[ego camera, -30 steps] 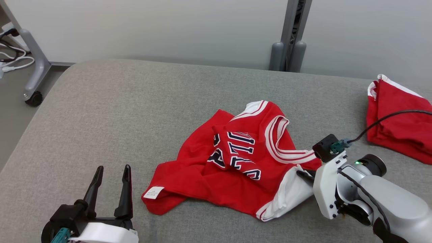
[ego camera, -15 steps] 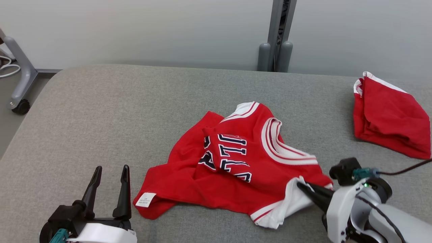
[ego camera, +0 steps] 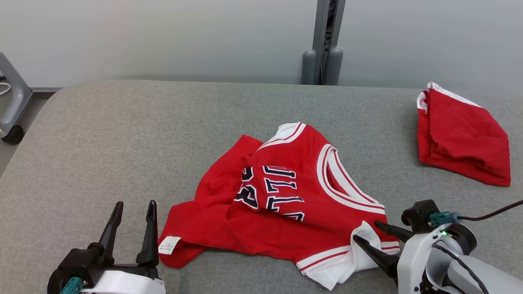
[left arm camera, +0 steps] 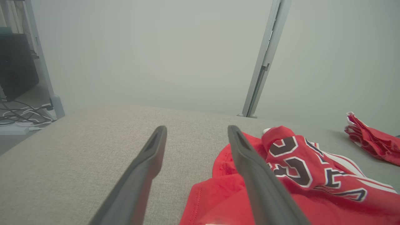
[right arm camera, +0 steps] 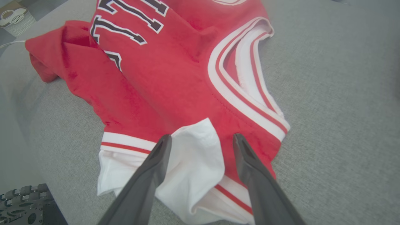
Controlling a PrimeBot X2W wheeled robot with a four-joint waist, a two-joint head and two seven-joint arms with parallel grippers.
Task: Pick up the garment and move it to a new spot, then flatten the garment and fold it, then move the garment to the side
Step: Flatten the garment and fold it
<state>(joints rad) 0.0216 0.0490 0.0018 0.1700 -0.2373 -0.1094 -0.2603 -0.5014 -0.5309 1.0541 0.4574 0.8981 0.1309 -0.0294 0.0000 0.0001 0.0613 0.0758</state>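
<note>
Half the jersey (ego camera: 310, 196) lettering hidden, left gripper (ego camera: 136, 203) wide, right gripper (ego camera: 365, 230) wide, perhaps touching

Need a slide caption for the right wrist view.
Open right claw straddling the white flap of the crumpled red jersey on the grey table.

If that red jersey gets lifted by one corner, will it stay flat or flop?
Likely flop: the jersey lies crumpled in soft folds. It looks thin, so probably light. Pushed, it would probably bunch up, like the white edge by the right gripper.
</note>
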